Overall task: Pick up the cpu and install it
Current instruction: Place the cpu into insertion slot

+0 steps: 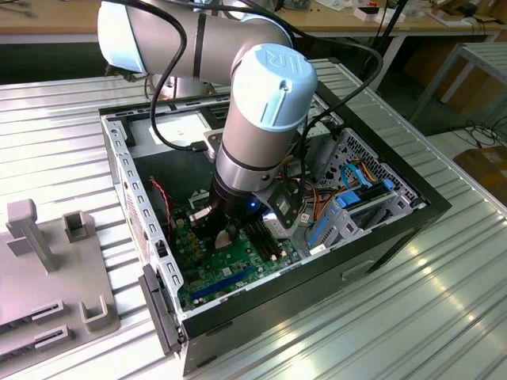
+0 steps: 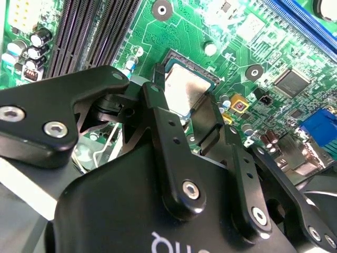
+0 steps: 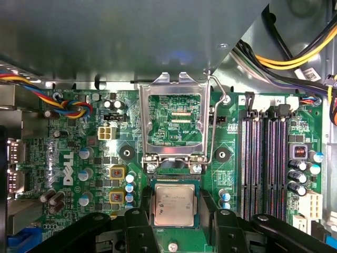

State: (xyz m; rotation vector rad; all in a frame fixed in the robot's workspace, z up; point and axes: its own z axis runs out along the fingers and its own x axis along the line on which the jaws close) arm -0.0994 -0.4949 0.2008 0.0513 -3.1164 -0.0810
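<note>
Cpu (image 3: 174, 205) sits at the socket (image 3: 174, 181), load plate (image 3: 145, 121) open.

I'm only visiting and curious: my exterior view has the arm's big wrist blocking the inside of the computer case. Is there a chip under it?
Observer: Yes. In the first wrist view the cpu lies silver face up at the socket, with the claw straddling it. I cannot tell if it is fully seated.
Operator: Is the socket's lid shut over it?
Observer: No. The metal frame is flipped open, lying away from the cpu.
</note>
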